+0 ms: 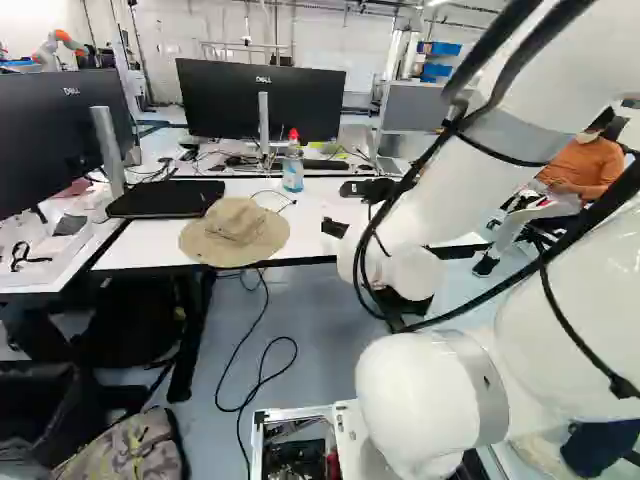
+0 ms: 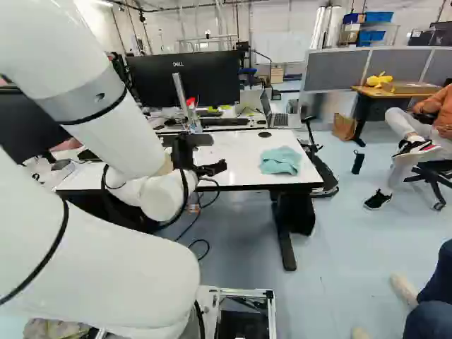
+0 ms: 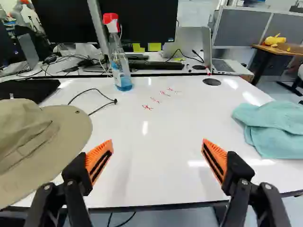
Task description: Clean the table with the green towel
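1. Gripper state: the gripper (image 3: 157, 145) is spread wide, with nothing between its orange pads.
2. Towel location: the towel (image 2: 280, 161) lies on the surface (image 3: 156, 182), near its right-hand end, outside the gripper's span and on the side away from the hat (image 3: 64, 135).
3. Risk, missed grasp: closing at the present position would likely catch only air. Cause: the towel is off to one side.
4. Risk, weak pinch: a shallow grasp may take one thin layer and let the rest trail. Cause: loose, low folds.
5. Risk, towel pushed off: a sideways nudge could send it over the nearby edge.
6. Risk, collision: a broad wipe towards the red marks (image 3: 147, 107) (presumably the dirt to remove) could tip the spray bottle (image 3: 120, 71) or drag the black cable (image 3: 115, 101).
7. Towel appearance: pale blue-green, matt, crumpled into a low heap, with soft folds and an uneven outline.
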Tool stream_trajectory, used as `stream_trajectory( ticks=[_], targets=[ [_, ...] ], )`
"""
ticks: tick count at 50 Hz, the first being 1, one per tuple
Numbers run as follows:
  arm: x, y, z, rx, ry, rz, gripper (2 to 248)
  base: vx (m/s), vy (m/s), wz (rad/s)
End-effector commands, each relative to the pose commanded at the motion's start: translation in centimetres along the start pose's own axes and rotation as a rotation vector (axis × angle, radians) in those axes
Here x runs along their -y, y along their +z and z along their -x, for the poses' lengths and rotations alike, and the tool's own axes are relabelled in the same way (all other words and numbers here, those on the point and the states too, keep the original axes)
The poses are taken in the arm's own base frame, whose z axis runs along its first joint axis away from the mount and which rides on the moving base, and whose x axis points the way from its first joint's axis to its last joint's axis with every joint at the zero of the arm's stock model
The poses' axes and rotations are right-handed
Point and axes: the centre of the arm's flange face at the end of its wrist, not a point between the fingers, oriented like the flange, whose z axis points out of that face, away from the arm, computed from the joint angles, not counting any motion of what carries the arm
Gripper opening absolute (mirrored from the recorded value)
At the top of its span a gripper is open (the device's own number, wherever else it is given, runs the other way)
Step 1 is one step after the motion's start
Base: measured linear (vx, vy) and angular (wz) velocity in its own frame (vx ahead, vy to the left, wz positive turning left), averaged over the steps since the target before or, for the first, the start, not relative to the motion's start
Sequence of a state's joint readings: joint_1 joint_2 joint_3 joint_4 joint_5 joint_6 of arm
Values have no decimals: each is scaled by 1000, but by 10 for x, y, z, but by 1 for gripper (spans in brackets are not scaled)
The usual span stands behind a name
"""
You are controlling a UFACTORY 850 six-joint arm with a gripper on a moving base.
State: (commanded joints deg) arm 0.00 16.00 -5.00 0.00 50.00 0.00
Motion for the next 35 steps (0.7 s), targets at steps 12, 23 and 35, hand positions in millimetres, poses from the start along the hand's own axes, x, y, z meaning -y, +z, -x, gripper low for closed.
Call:
stream_trajectory(
  ticks=[12, 23, 35],
  targets=[
    [-8, 14, -7, 7, 9, 25, 247, 0, 0, 0],
    [-13, 25, -12, 11, 15, 42, 247, 0, 0, 0],
    [-21, 36, -17, 15, 23, 65, 247, 0, 0, 0]
  ],
)
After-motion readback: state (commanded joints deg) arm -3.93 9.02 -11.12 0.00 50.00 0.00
